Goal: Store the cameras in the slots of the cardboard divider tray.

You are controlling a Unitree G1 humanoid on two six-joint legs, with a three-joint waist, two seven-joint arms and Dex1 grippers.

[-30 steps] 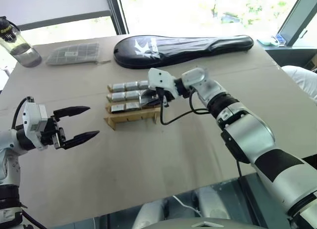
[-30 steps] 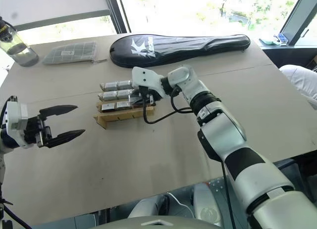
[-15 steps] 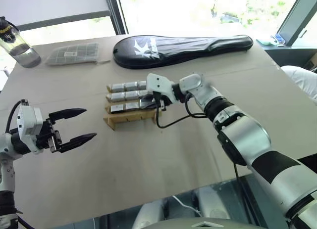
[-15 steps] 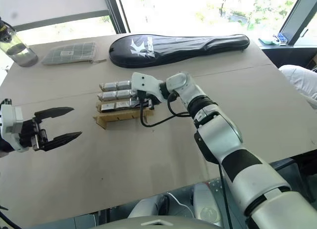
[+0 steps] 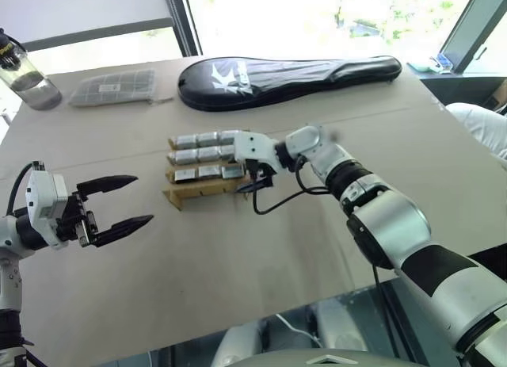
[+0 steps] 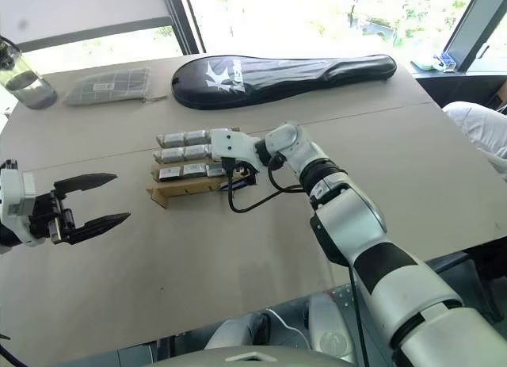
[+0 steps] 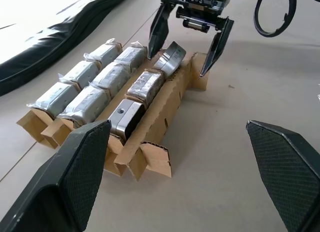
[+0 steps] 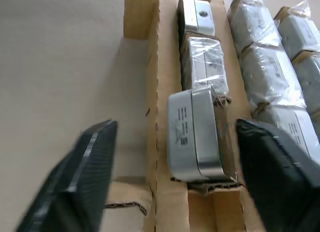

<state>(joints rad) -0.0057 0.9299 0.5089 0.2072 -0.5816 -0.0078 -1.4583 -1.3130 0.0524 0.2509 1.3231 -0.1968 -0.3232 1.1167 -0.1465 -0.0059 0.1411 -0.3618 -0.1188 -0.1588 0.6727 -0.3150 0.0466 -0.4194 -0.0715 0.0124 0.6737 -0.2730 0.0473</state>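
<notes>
Nine cameras [image 7: 131, 117] fill three tray [image 7: 150, 159] rows — both pincers, left [image 5: 131, 200] and right [image 7: 189, 44], gape wide, empty.

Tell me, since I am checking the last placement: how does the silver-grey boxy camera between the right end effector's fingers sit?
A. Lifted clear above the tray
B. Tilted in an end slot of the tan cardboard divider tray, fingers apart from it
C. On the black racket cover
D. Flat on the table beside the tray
B: the silver-grey boxy camera leans in an end slot of the tan cardboard divider tray, with the right end effector open around it.
</notes>
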